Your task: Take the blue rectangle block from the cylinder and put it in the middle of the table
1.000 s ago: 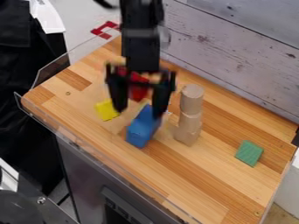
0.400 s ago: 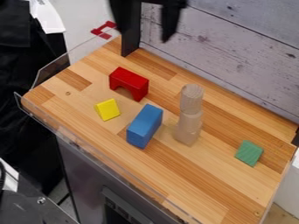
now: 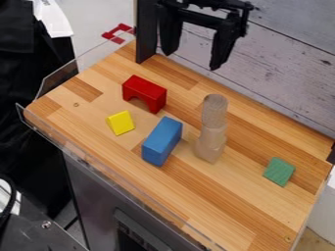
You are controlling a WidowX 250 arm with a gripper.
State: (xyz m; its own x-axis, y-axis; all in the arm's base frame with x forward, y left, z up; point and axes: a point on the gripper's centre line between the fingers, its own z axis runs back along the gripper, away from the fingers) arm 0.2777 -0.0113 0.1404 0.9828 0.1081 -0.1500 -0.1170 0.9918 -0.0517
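High over the back of the table, near the top of the view, my gripper (image 3: 194, 60) hangs open with nothing between its fingers. The blue rectangular block (image 3: 161, 141) lies on the wooden table top (image 3: 242, 206), around its middle and a little to the left. Just right of the block stands a pale wooden cylinder (image 3: 214, 111), upright on top of other plain wood (image 3: 210, 143). A narrow strip of table shows between the blue block and this stack.
A red arch block (image 3: 144, 93) sits behind the blue block, and a yellow block (image 3: 120, 123) lies to its left. Toward the right edge is a green block (image 3: 279, 171). Clear low walls (image 3: 56, 78) border the left side, and a whitewashed plank wall (image 3: 281, 63) rises behind.
My gripper has risen from above the blue block to the back of the table, then shifted right and slightly down. The blue block stays where it was.
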